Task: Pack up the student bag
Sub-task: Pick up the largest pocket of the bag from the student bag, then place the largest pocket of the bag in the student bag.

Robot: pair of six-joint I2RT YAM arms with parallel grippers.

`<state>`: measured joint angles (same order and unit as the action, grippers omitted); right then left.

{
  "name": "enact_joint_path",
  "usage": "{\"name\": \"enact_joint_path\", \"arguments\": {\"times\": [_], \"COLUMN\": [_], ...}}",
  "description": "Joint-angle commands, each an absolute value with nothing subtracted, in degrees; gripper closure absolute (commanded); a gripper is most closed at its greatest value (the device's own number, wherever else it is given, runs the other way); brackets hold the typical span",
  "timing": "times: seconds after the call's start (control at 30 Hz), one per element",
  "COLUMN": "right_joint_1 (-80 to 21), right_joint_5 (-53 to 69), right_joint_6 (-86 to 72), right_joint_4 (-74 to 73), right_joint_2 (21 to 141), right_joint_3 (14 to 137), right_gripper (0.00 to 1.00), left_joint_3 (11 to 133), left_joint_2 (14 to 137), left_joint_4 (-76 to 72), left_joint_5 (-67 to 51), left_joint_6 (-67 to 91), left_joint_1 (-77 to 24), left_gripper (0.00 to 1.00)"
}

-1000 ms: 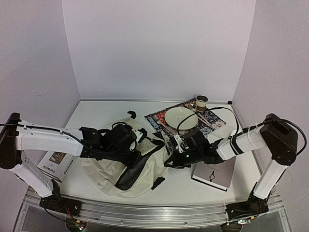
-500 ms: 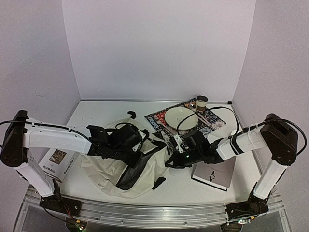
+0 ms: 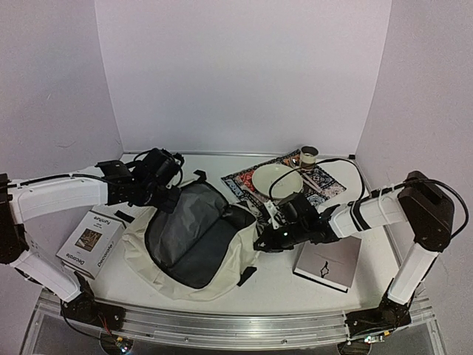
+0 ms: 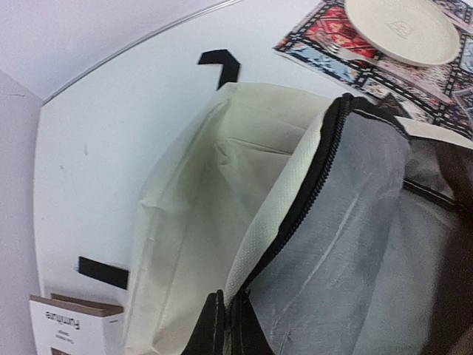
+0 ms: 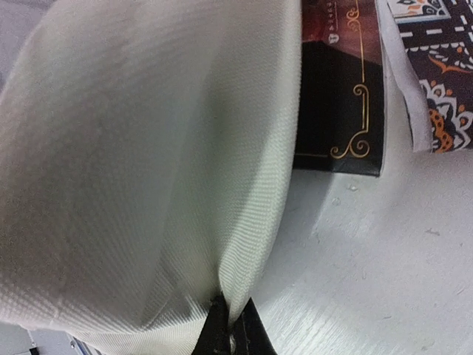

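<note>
Cream fabric pinched at 2 spots. L arm comes in low from the L, forearm about level, wrist turned toward centre. The left pincer (image 3: 170, 194) (image 4: 225, 325) is clamped on the black zipper rim (image 4: 310, 185) of the student bag (image 3: 222, 270) (image 4: 188, 207) (image 5: 148, 148). R arm has elbow high and forearm sloping down and leftward. The right pincer (image 3: 260, 241) (image 5: 229, 325) is closed on a fold of the bag's cream cloth.

Bag lies on table (image 3: 284, 290) between the 2 pincers, mostly on the near side of both. Mouth faces up w/ grey lining showing. Long axis approx far-to-near, from the left pincer toward the arm bases.

Count:
- 1 bag.
- 1 plate (image 3: 276, 180) (image 4: 403, 29) on 1 patterned mat (image 3: 327, 183), just beyond right pincer.
- 1 cup (image 3: 308, 156), farther behind the plate.
- 1 grey book (image 3: 329, 264), near-R of right pincer.
- 1 printed box (image 3: 92, 244) (image 4: 70, 327), near-L of left pincer.
</note>
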<state>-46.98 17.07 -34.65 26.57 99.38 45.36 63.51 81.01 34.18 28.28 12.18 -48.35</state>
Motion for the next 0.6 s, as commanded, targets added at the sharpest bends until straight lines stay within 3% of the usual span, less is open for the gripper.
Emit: {"name": "enact_joint_path", "arguments": {"times": [0.0, 0.23, 0.37, 0.47, 0.57], "right_joint_1": [-45.7, -45.5, -45.5, -45.5, -45.5], "right_joint_5": [16.0, 15.8, 14.7, 13.4, 10.9], "right_joint_6": [-31.8, -28.6, -27.1, -26.0, -25.0], "right_joint_4": [22.5, 18.5, 15.6, 12.9, 9.7], "right_joint_2": [102.0, 106.4, 106.6, 105.0, 102.3], "right_joint_3": [48.8, 54.0, 56.5, 57.6, 58.2], "right_gripper": [1.00, 0.99, 0.95, 0.86, 0.65], "left_joint_3": [67.4, 65.0, 64.4, 64.5, 65.3], "left_joint_2": [78.9, 87.7, 93.4, 96.6, 98.5], "left_joint_4": [33.5, 27.8, 24.7, 23.0, 23.0], "left_joint_5": [33.2, 32.2, 34.8, 36.1, 37.1], "left_joint_6": [7.6, 6.3, 5.1, 4.2, 4.1], "left_joint_1": [-42.4, -38.0, -37.1, -36.6, -36.4], "left_gripper": [1.00, 1.00, 0.93, 0.86, 0.71]}}
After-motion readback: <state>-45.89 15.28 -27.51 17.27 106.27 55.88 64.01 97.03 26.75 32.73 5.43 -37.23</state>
